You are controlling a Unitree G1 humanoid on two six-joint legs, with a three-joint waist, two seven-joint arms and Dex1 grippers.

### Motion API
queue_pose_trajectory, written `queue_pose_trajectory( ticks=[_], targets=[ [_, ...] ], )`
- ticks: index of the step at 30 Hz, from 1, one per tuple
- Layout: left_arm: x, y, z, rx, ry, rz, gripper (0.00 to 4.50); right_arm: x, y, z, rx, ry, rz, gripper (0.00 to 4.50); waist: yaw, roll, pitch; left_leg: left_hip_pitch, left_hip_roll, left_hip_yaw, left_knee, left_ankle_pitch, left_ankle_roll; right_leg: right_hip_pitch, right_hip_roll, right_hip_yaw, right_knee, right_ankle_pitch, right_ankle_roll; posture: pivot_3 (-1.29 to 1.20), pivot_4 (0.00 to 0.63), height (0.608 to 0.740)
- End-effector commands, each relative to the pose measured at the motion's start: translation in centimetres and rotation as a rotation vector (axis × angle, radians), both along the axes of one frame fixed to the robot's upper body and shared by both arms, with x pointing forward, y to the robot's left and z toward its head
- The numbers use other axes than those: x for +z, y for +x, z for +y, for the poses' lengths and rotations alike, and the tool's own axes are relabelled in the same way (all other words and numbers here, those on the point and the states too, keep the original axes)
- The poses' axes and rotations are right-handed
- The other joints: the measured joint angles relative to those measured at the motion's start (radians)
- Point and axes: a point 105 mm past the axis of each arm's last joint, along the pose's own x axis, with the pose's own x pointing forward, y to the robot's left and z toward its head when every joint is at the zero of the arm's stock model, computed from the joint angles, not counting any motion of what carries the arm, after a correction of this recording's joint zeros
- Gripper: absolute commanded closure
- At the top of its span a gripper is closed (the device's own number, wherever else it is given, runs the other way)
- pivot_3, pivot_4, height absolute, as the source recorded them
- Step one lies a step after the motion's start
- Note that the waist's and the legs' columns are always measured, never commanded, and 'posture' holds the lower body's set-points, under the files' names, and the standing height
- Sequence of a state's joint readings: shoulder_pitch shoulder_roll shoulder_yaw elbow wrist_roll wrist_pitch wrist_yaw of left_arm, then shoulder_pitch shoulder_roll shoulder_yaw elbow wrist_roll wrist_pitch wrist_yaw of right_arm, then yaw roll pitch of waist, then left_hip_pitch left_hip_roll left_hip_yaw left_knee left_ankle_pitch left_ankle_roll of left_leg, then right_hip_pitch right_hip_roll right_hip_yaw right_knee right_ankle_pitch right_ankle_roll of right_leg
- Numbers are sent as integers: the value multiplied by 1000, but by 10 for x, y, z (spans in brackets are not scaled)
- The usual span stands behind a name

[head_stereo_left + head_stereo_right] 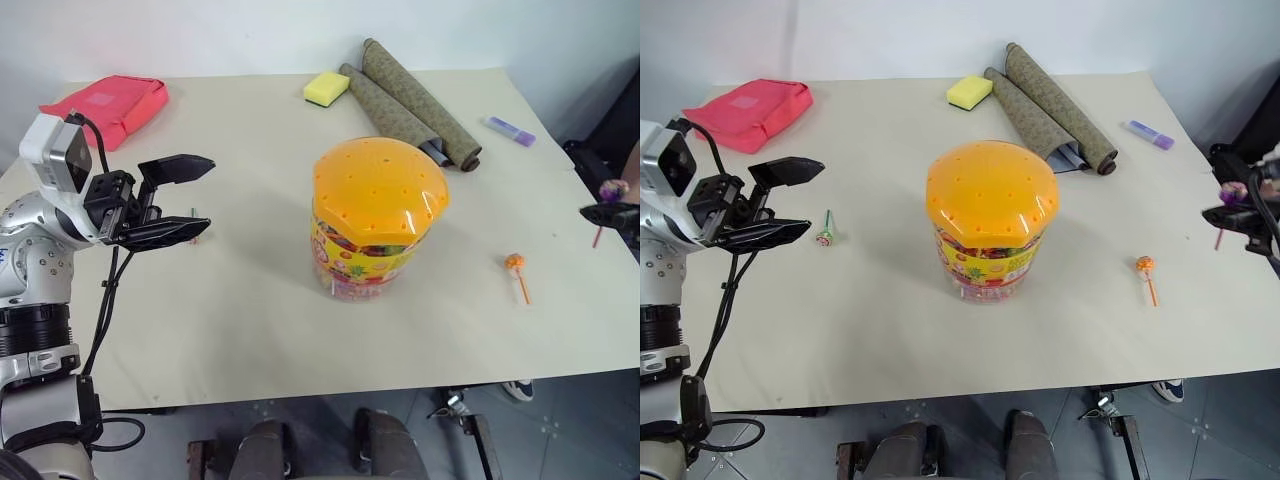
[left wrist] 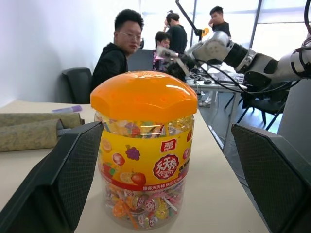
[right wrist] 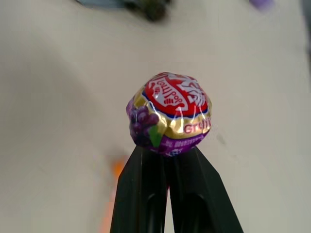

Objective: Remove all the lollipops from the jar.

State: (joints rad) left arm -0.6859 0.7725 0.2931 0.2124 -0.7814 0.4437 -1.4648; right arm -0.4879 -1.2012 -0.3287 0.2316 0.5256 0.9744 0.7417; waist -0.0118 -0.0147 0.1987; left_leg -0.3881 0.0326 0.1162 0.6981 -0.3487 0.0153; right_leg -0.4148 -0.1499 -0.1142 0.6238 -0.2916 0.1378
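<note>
Right wrist view: my R gripper (image 3: 167,160) pinches purple lollipop (image 3: 169,114) over table (image 1: 250,330), L gripper (image 1: 178,200) spread beside jar (image 1: 375,215); lower before release, clear of orange lollipop (image 1: 515,264).

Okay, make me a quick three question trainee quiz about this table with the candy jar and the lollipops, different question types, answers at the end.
1. True or false: the jar has its orange lid on.
2. Which lollipop does the right tool hold? A) orange lollipop B) purple lollipop C) green-stick lollipop
3. Fill in: the left tool is ____ and holds nothing.

Key:
1. True.
2. B; the purple lollipop is pinched just below its head, while the orange lollipop and the green-stick lollipop lie on the table.
3. Open.
</note>
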Motion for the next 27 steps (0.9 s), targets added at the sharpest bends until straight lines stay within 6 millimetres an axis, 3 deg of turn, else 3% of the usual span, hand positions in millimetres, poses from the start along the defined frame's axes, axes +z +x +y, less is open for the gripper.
queue_pose_trajectory(
  ticks=[1, 5, 11, 12, 16, 19, 24, 27],
  targets=[
    [5, -2, -1, -2, 6, -31, 0, -23, 4, -20, -76, -36, 31, 4455, -1, 0, 0, 0, 0, 0, 0, 0, 0, 0, 0, 0, 0, 0, 0, 0, 150, 740],
    [4, -2, -2, 4, 11, -22, 0, -48, 14, -25, -99, -27, 71, 4455, -2, 1, 0, 0, 0, 0, 0, 0, 0, 0, 0, 0, 0, 0, 0, 0, 150, 740],
    [1, -1, -1, 47, 26, -14, 0, -69, 32, -32, -166, -11, 73, 4455, -8, 1, 1, 0, 0, 0, 1, 0, 0, 0, 0, 0, 0, 0, 0, 0, 150, 740],
    [0, -1, 0, 58, 31, -9, 0, -68, 33, -31, -163, -6, 71, 3926, -8, 1, 1, 0, 0, -1, 0, 0, 0, 0, 0, 0, 0, 0, 0, 0, 150, 740],
    [-1, -1, 1, 83, 38, 5, 0, -67, 35, -29, -146, -5, 70, 2656, -8, 1, 1, -1, 0, -1, 1, 0, 0, 0, 0, 0, 0, 0, 0, 0, 150, 740],
    [-10, 9, 4, 183, 80, 17, 0, -65, 35, -28, -144, -16, 66, 1686, -11, 1, 1, -1, 0, -1, 1, 0, 0, 0, 0, 0, 0, 0, 0, 0, 150, 740],
    [-20, 19, 7, 254, 117, 64, 0, -55, 32, -14, -78, -10, 38, 26, -13, 1, 1, -1, 0, -1, 0, 0, 0, 0, 0, 0, 0, 0, 0, 0, 150, 740],
    [-26, 28, 8, 322, 149, 102, 0, -51, 27, -6, -36, -10, 33, 26, -11, 1, 1, -1, 0, -1, 0, 0, 0, 0, 0, 0, 0, 0, 0, 0, 150, 740]
  ],
)
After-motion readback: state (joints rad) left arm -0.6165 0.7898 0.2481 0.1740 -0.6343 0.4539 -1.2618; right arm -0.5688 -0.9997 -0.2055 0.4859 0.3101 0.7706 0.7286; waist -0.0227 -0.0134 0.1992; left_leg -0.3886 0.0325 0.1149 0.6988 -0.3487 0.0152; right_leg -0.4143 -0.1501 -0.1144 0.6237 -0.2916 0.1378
